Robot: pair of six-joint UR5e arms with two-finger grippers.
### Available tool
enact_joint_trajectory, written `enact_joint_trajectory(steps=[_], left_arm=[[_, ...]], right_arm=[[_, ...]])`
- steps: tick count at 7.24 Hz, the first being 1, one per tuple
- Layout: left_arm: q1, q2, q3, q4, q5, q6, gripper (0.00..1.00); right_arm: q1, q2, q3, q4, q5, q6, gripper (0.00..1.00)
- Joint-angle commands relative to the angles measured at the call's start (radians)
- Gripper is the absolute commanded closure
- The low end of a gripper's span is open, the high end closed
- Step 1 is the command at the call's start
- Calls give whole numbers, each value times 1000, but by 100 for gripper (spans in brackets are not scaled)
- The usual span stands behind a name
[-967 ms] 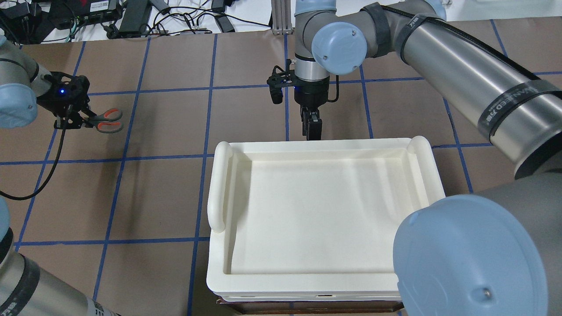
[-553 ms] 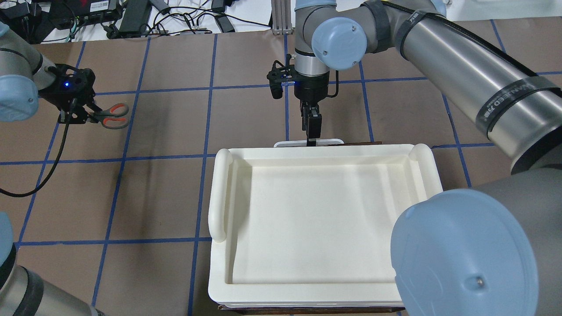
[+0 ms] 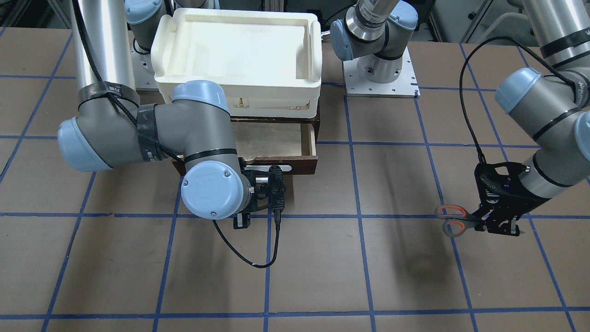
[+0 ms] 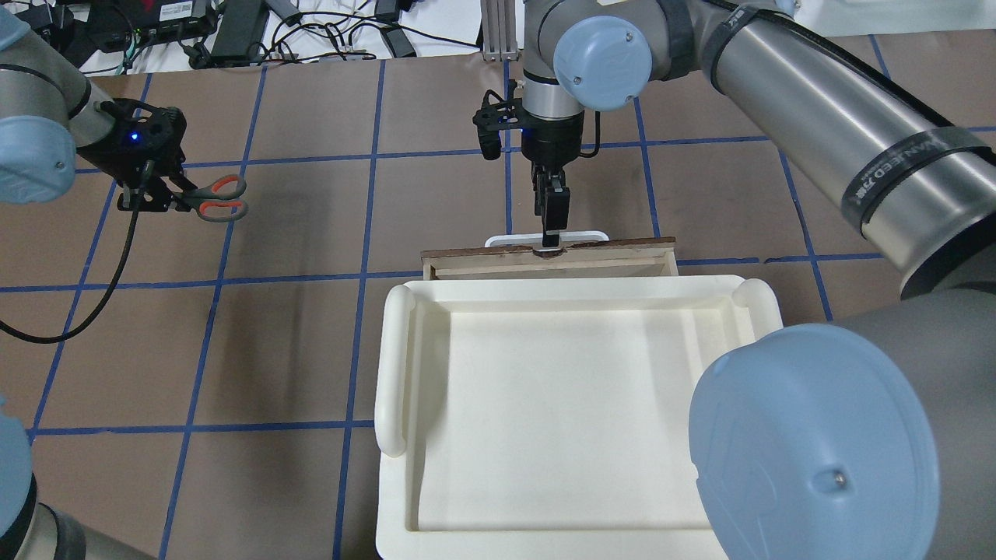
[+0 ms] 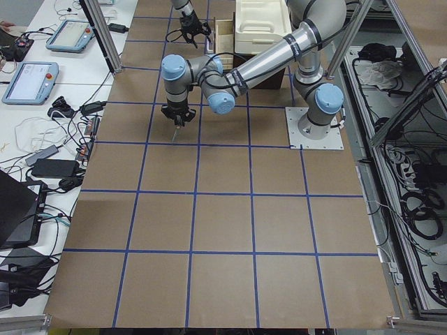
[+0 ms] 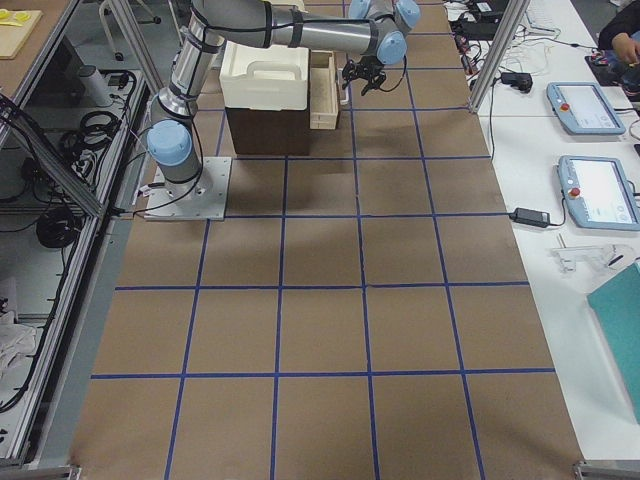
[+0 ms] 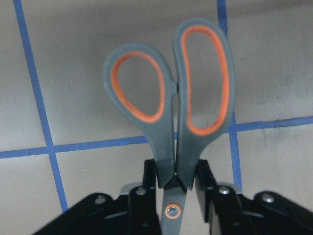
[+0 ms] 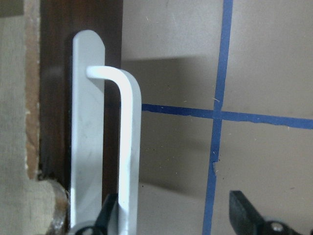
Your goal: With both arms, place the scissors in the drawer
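Observation:
The scissors have grey loops lined in orange. My left gripper is shut on them near the pivot and holds them level above the table at the far left, loops pointing away from it. They also show in the front view. The dark brown drawer stands partly pulled out from under the white tray; its pale inside shows. My right gripper is at the drawer's white bar handle. Its jaws stand apart: one finger sits behind the bar, the other is clear of it.
A white plastic tray sits on top of the brown cabinet, over the back of the drawer. My right arm's elbow covers the near right corner. Cables and power bricks lie beyond the table's far edge.
The drawer has slid out from under the tray as my right gripper moved away from the robot. My left gripper has carried the scissors a little to the right and farther away.

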Motion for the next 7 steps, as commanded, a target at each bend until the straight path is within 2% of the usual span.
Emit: enact_joint_trajectory(steps=[1,7], left_arm=[[-31,23,0,-28,2,-36,100],[-64,26,10,-47,5,-67,100]], right_arm=[[-1,2,-5,-23,-2,0,21],[-12,26,-28,-60,-14,-2,21]])
